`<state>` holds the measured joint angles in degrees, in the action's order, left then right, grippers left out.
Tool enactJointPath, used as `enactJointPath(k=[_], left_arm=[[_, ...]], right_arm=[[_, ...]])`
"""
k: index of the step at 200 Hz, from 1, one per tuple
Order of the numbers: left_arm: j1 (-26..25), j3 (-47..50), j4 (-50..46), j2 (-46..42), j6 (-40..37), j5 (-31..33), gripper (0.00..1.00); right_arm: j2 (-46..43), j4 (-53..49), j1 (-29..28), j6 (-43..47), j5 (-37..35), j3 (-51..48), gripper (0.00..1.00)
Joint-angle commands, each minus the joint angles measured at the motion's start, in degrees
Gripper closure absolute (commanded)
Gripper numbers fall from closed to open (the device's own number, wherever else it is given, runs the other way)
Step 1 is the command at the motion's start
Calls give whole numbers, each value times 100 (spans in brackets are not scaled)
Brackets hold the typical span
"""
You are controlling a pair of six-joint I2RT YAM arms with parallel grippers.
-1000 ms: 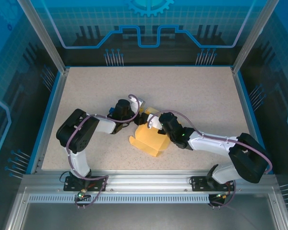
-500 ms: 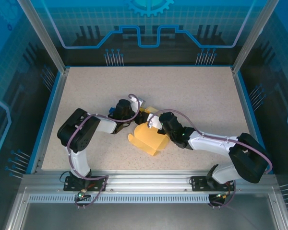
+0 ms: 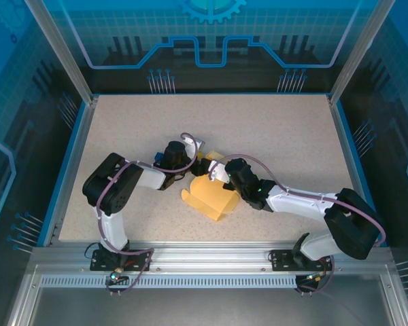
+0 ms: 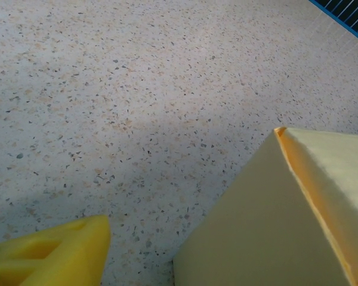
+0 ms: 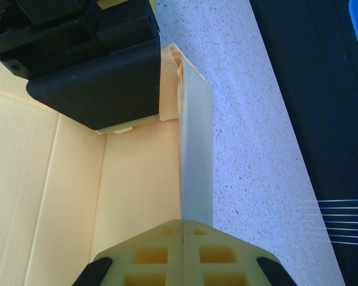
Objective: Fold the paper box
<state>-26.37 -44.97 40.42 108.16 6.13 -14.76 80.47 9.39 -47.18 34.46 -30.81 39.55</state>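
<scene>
Pale yellow thin-card paper box (image 3: 211, 198) on speckled counter (image 3: 279, 136); right fingers (image 5: 149, 257) clenched on its upright wall, w/ left arm's black block (image 5: 89, 59) crowding just behind; left fingers (image 4: 53, 253): can't tell.

Speckled table (image 3: 272, 129); blue printed back panel (image 3: 122, 34)

Paper box (image 4: 268, 232) corner lower right — one yellow jaw apart, speckled table (image 4: 137, 89) between.

Centre crowded, far half open.
Left arm (image 3: 112, 187), right arm (image 3: 306, 202) and paper box (image 3: 214, 200) block the table's (image 3: 279, 129) middle; far half free, also the near strip between bases.
</scene>
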Motion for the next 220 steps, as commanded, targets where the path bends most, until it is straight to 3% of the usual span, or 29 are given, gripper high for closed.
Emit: enactJointPath(k=[1, 63, 134, 173, 220], left_arm=[[18, -134, 309, 100, 112, 44, 32], [10, -163, 536, 188, 541, 281, 45], [-149, -144, 337, 188, 606, 1326, 66], [-285, -205, 142, 170, 752, 2086, 70], [-325, -322, -44, 216, 915, 2373, 72]], right_arm=[[90, -280, 52, -108, 137, 65, 100], [64, -332, 51, -194, 183, 53, 100], [-24, -425, 44, -323, 258, 69, 100], [-59, -473, 46, -399, 306, 62, 100], [-49, -475, 47, -465, 350, 50, 100]])
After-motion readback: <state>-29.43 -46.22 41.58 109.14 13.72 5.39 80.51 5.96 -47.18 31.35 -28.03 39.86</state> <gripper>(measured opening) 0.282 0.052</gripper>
